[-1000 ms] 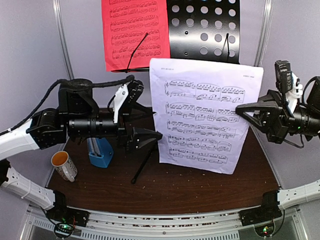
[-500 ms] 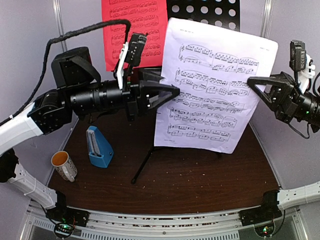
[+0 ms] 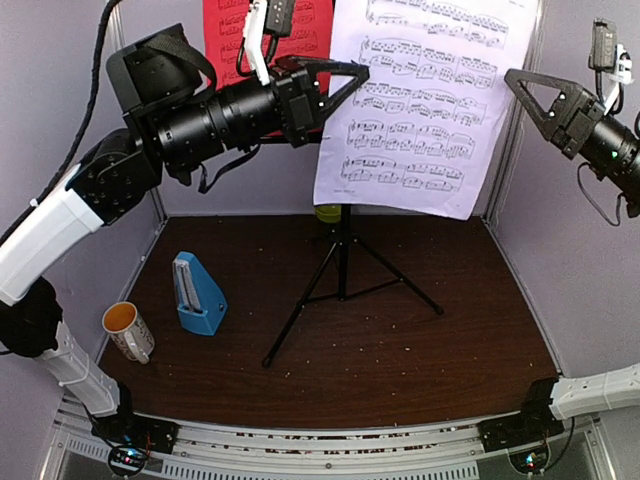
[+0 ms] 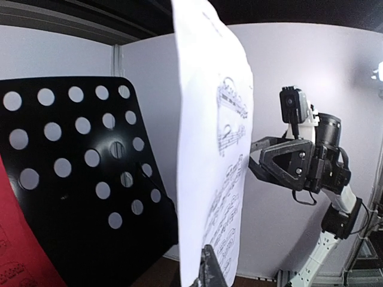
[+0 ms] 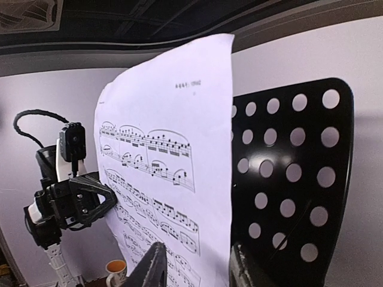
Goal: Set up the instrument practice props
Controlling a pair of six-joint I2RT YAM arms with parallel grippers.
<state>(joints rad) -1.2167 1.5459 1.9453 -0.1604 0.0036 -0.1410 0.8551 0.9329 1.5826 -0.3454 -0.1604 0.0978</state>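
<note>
The white music sheet (image 3: 430, 110) hangs high in front of the black perforated music stand (image 3: 340, 270), whose desk (image 4: 90, 179) shows in both wrist views. My left gripper (image 3: 357, 71) is shut on the sheet's left edge, with one finger (image 4: 214, 272) against the paper (image 4: 206, 149). My right gripper (image 3: 514, 80) stands open at the sheet's right edge. Its fingers (image 5: 152, 269) are apart, and the edge of the white music sheet (image 5: 173, 167) hangs loose between them. The red music sheet (image 3: 222, 30) sits on the stand's left half. The blue metronome (image 3: 198, 293) stands on the table at the left.
A white mug (image 3: 128, 330) with yellow inside sits near the front left corner. A lime-green bowl (image 3: 328, 212) lies behind the stand's pole. The tripod legs spread across the table's middle. Grey walls close in the back and both sides.
Both arms have risen and carried the white sheet higher, up to the stand's desk. The left gripper shut on its left edge. The right gripper's jaws have opened.
</note>
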